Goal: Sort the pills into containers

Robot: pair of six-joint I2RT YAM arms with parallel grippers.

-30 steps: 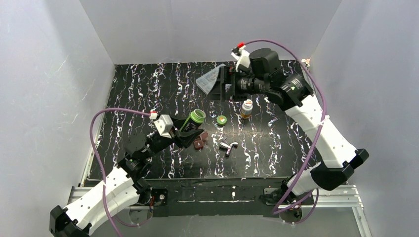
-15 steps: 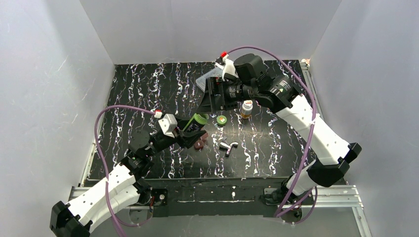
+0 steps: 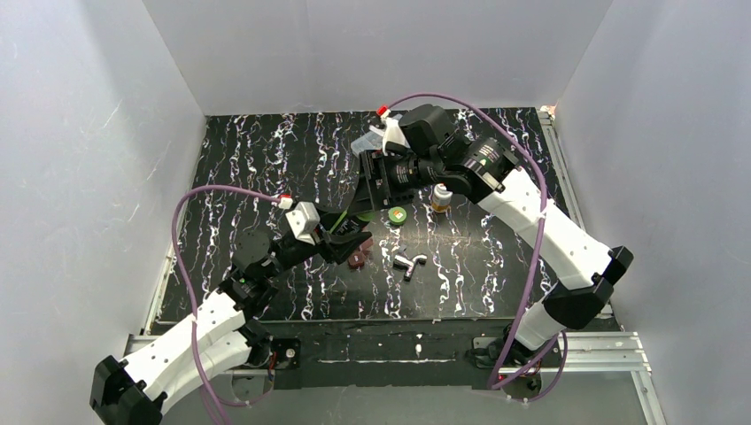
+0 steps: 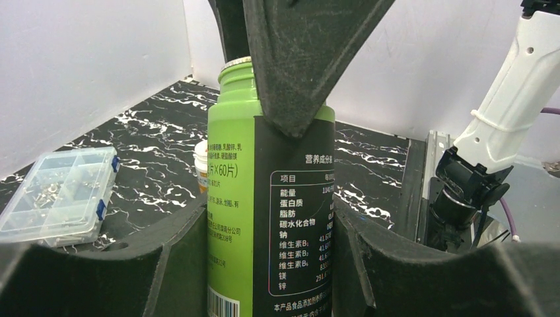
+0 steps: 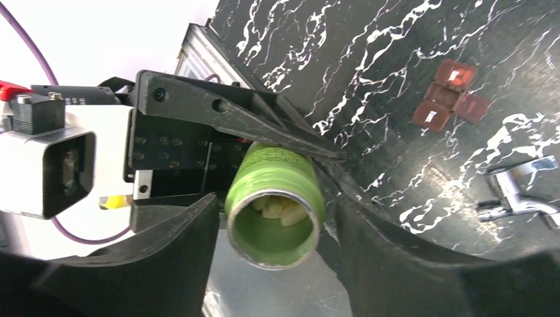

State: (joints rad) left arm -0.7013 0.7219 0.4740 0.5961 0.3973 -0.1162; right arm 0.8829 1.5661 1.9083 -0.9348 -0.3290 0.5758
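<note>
My left gripper (image 3: 345, 241) is shut on a green bottle with a black label (image 4: 264, 198), one of the containers. Its mouth is uncapped, and pale pills (image 5: 280, 210) lie inside. The right gripper (image 5: 274, 221) straddles the bottle's green neck (image 5: 274, 178), jaws open on either side with a small gap on the left. From the left wrist view, a right finger (image 4: 297, 59) hangs over the bottle's top. A green cap (image 3: 397, 214) lies on the table. The amber container with a white cap (image 3: 441, 197) stands upright behind it.
A clear compartment box (image 4: 59, 195) sits at the back of the black marbled table (image 3: 266, 159). Dark red pieces (image 3: 358, 258) and a small metal-and-white object (image 3: 407, 263) lie near the left gripper. White walls enclose three sides.
The right arm swung left and down from the compartment box to the green bottle, and its jaws now flank the neck, narrower than before. The left gripper kept its hold, the bottle lower.
</note>
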